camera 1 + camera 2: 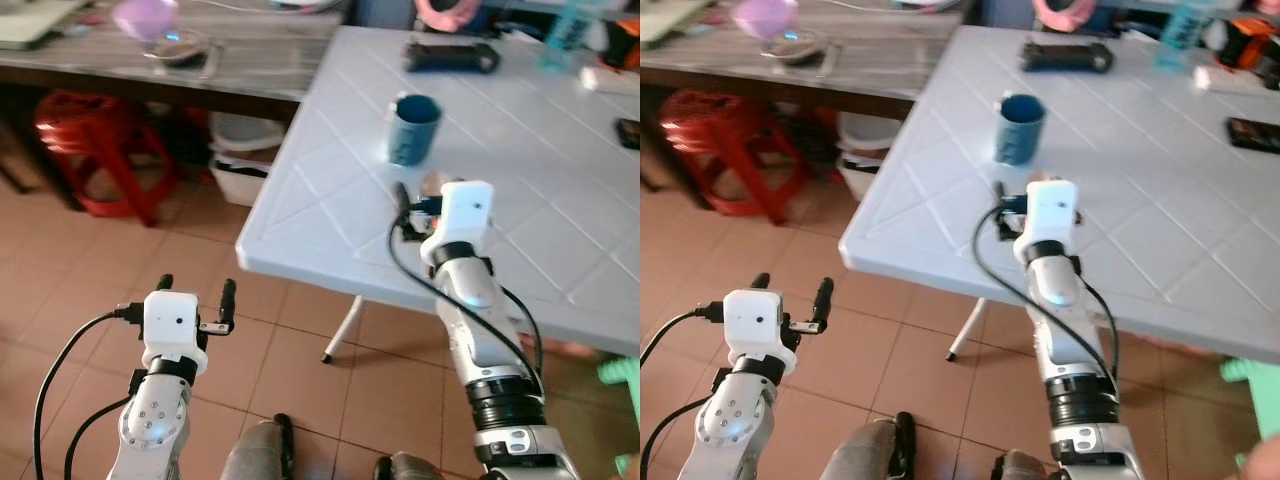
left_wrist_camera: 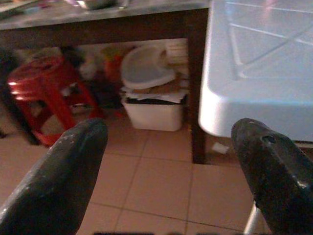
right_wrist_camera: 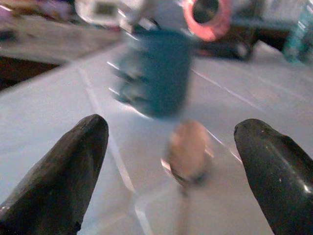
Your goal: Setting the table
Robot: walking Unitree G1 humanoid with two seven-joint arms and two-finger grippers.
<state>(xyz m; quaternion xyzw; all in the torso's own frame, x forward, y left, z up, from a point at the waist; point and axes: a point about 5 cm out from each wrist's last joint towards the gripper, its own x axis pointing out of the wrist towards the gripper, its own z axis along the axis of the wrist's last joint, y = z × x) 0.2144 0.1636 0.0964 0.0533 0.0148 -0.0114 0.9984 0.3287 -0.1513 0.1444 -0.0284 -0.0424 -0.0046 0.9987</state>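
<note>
Table first: the big white plastic table with moulded diamond lines [image 1: 520, 190] carries a dark blue cylindrical mug [image 1: 413, 128] well in from its near edge. Just in front of the mug lies a small metal spoon with a pale rounded bowl [image 3: 188, 149], handle toward the robot. The right gripper [image 3: 171, 161] hovers low over it, fingers wide apart and holding nothing. The spoon looks light, stiff, slippery and thin against the tabletop, so pinching the handle across its narrow sides seems safest. The left gripper [image 1: 195, 300] hangs over the tiled floor, likewise spread and empty.
</note>
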